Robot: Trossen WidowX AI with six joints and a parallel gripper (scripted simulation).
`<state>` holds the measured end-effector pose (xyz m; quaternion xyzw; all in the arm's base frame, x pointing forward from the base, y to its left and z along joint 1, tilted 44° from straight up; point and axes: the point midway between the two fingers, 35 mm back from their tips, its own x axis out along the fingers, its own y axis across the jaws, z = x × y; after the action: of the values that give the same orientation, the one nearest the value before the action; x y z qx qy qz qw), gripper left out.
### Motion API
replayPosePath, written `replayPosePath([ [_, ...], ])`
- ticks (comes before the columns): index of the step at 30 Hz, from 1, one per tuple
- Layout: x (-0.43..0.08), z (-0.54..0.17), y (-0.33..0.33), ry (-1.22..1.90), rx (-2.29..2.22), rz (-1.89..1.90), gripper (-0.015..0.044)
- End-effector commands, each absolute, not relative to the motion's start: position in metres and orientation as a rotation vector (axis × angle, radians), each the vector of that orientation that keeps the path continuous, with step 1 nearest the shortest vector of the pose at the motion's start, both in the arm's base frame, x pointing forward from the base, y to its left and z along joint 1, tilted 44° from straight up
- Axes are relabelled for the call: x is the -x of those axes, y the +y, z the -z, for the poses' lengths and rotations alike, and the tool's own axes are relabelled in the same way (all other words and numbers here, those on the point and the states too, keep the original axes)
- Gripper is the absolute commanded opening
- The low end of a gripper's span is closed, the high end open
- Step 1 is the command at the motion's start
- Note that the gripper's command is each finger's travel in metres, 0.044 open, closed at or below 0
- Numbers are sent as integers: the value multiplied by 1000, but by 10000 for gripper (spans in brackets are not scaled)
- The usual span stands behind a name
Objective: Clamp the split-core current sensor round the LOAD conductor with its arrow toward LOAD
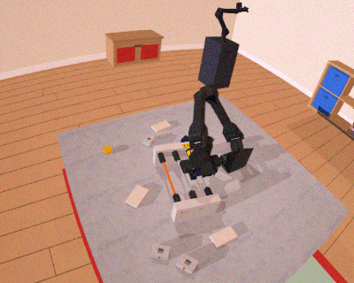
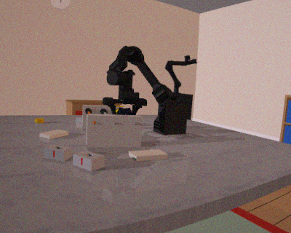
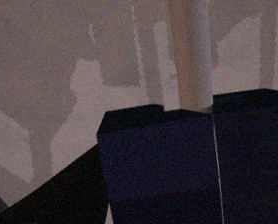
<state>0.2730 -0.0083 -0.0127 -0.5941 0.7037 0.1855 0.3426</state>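
Evidently the gripper (image 1: 202,167) (image 2: 125,109) (image 3: 210,160) was closed onto the dark blue current sensor (image 1: 194,173) (image 2: 124,111) (image 3: 160,160), its fingers kept well apart by the sensor's width. The sensor was up among the conductors, between the near end plate (image 1: 196,208) (image 2: 114,131) and the far end plate (image 1: 165,149) (image 2: 86,108). From the wrist, two navy sections showed with a thin slit between them, and a pale rod (image 3: 194,55) ran up to their top edge. Whether the sensor encircled that rod or had latched could not be told, nor could its arrow be made out. An orange conductor (image 1: 169,179) spanned the plates to one side, apart from the gripper. On the worktop (image 1: 103,177) (image 2: 209,164) (image 3: 30,60), two small grey boxes, one (image 1: 160,252) (image 2: 58,153) near the other (image 1: 187,263) (image 2: 89,161), bore red marks. A yellow disc (image 1: 107,149) (image 2: 39,120) lay well off from the plates.
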Motion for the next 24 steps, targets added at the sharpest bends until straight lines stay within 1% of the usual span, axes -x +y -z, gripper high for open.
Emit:
replayPosePath([
  [1, -274, 13, -8, 1825, 1544, -479, 0],
  [14, -274, 13, -8, 1825, 1544, -479, 0],
  [24, -273, 13, -8, 1829, 1544, -482, 262],
])
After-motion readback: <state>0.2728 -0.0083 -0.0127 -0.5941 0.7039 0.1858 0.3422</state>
